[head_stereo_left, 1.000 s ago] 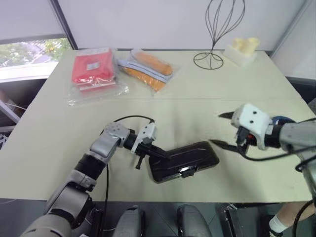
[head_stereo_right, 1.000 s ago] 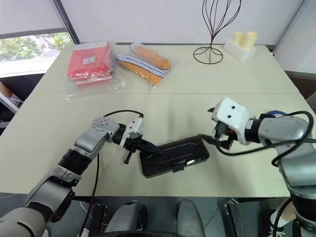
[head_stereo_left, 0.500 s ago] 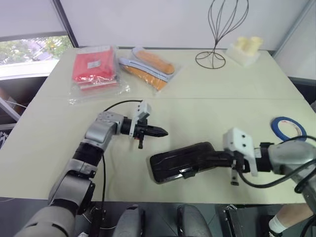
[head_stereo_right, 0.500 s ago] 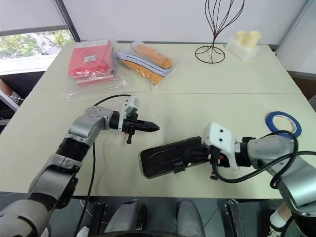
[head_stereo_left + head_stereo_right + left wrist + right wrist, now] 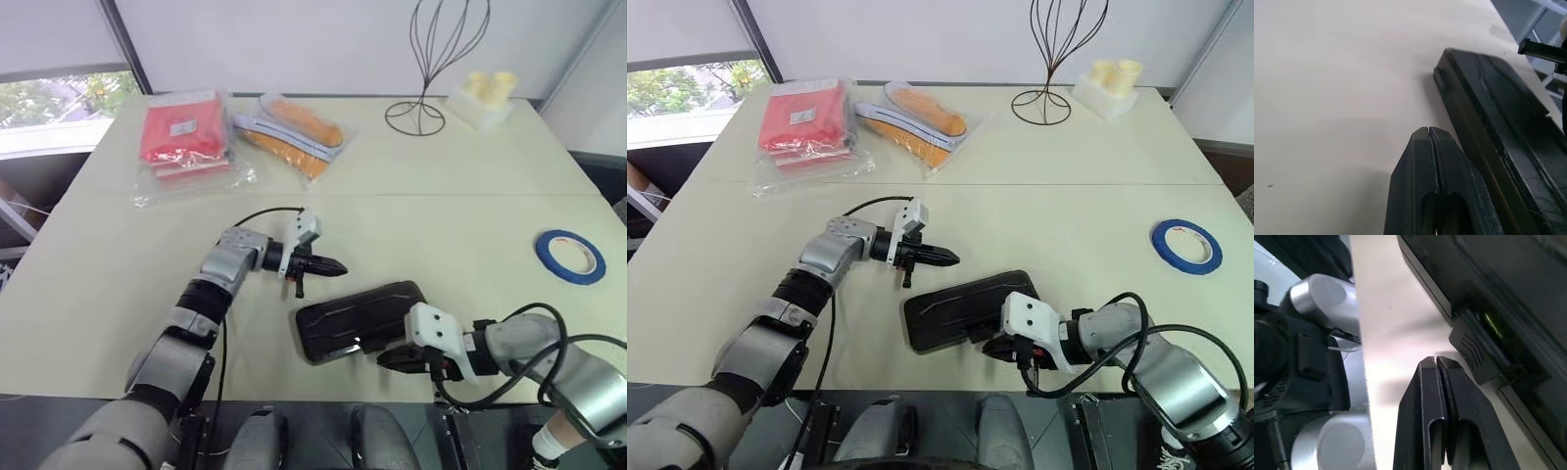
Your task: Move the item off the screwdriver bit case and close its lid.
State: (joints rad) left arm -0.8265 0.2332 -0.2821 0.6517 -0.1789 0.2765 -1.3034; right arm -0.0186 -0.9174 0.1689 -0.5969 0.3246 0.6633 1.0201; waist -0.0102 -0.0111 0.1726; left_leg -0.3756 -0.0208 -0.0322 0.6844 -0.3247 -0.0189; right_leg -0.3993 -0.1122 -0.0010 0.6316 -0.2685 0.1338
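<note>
Two robot arms reach over a pale cream tabletop that fills most of the head views, with a seam running across its middle. Near the front edge lies the screwdriver bit case, flat and dark, with its smoky lid down over it. The roll of blue tape lies flat on the bare tabletop, well apart from the case, toward the robot's right edge.

The left gripper hovers just beside the case's far left corner, its two black fingers pressed together and empty. The right gripper sits low at the case's near edge by the latch tab, fingers also pressed together, holding nothing.

At the far side of the tabletop lie a red plastic-wrapped packet and an orange packet, side by side. Farther right stand a black wire stand and a small cream-coloured object. Behind the tabletop are a white wall and, at the left, a window with greenery outside.
</note>
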